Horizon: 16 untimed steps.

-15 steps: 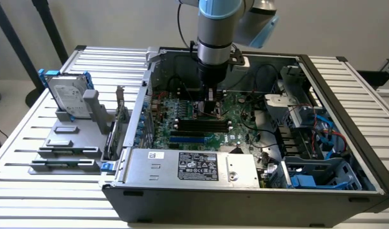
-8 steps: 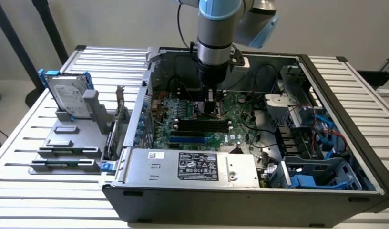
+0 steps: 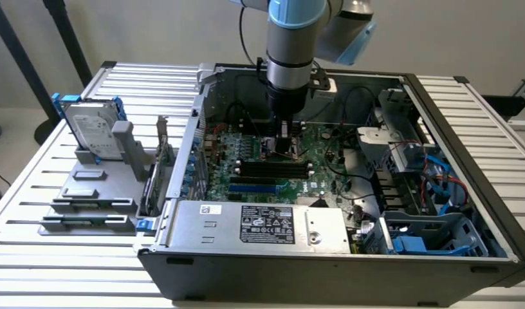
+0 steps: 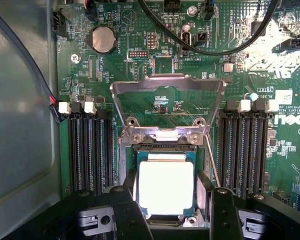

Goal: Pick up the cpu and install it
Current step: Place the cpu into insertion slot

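While spread, hand (image 4: 173, 194) astride cpu (image 4: 165, 185).

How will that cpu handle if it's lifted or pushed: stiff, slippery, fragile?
The cpu looks flat and rigid, so probably won't flex or roll. Its glaring metal top suggests a smooth, maybe slippery surface. Small and thin, likely light.

Lab, opened computer case (image 3: 331, 273) (slatted bench (image 3: 74, 270))

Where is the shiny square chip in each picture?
Exterior view: hidden under the gripper, in the middle of the motherboard.
Wrist view: the cpu sits in its socket, framed by the open gripper.
Shared landmark: the black memory slots beside the socket.
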Motion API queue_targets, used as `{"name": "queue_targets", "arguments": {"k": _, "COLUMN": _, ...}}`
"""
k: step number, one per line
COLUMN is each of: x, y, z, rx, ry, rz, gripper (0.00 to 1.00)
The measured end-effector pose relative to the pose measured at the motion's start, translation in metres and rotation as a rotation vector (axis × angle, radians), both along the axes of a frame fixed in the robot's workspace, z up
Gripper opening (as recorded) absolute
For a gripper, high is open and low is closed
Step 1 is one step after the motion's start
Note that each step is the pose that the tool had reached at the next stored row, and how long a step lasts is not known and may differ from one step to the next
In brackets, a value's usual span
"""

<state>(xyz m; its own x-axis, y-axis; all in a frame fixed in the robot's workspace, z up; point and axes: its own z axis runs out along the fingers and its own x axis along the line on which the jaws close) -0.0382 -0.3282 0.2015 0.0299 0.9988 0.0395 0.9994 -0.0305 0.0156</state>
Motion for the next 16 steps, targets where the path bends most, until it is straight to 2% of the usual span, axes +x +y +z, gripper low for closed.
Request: {"name": "queue_targets", "arguments": {"k": 16, "x": 0.0009, "y": 0.0000, "z": -0.0034, "rx": -0.0001, "ry": 0.0000, "rz": -0.001, "gripper": 0.55}}
